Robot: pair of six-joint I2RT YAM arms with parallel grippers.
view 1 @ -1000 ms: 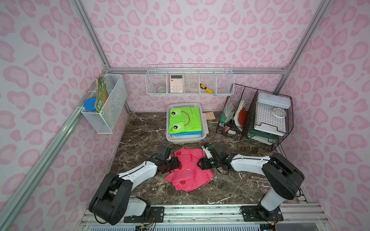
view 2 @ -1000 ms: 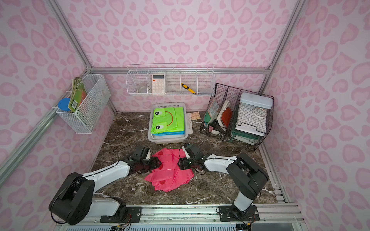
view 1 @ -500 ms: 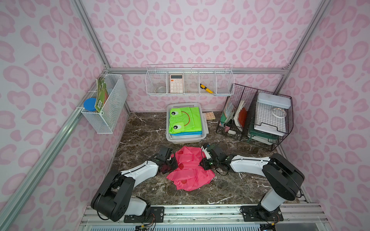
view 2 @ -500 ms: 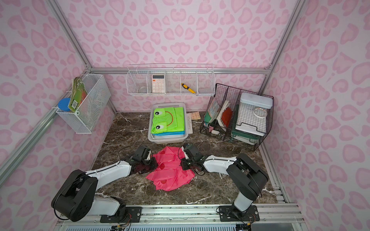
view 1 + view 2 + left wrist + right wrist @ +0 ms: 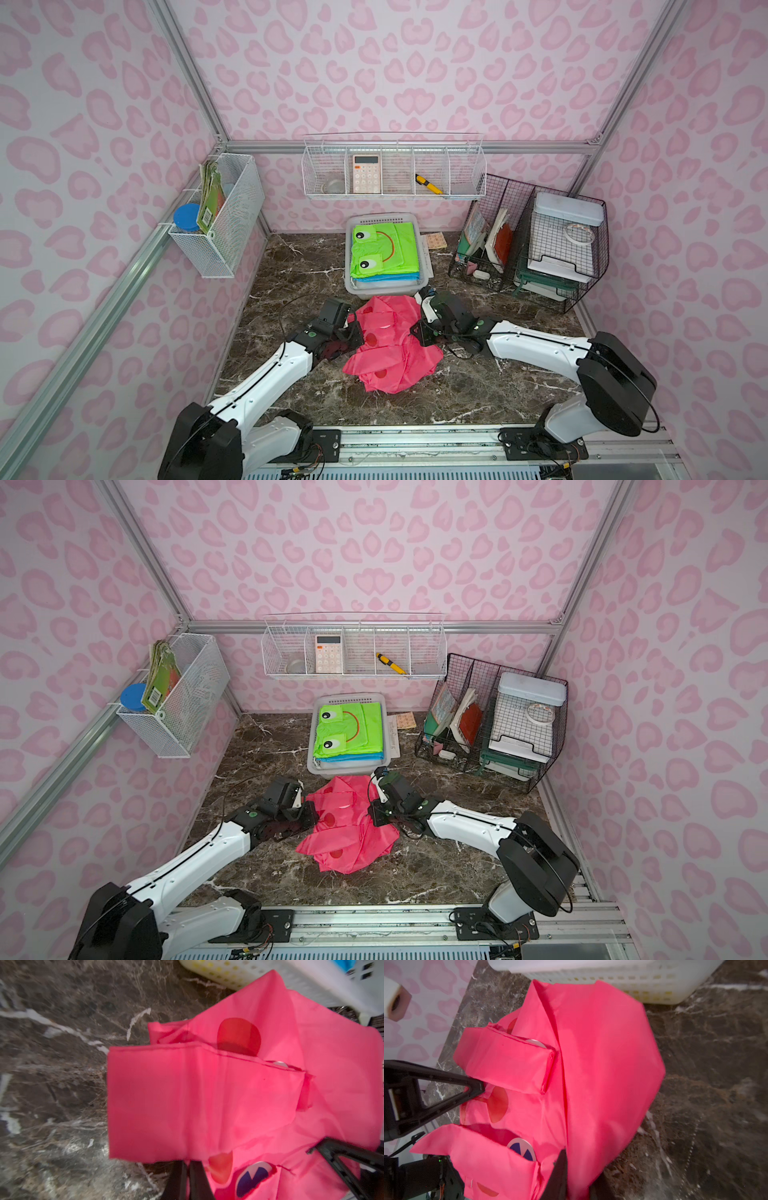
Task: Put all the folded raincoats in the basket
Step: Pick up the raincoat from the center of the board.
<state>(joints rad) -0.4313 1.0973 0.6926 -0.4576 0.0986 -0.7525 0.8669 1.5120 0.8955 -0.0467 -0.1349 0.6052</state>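
Left hand (image 5: 354, 332) is pressed shut on one side of the pink raincoat (image 5: 390, 349). Right hand (image 5: 419, 332) pinches the other side. I see the raincoat bunched up between them. Its low end looks to rest on the dark worktop (image 5: 299, 266), just in front of the white basket (image 5: 386, 291). A green frog coat (image 5: 380, 249) lies in the basket already. So the grab looks done. Lifting the raincoat over the rim and letting go inside is not yet done.

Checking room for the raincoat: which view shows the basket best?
Both top views: the basket shows whole, green cloth and blue cloth inside. Wrist views catch only part of its perforated wall beyond the pink raincoat.
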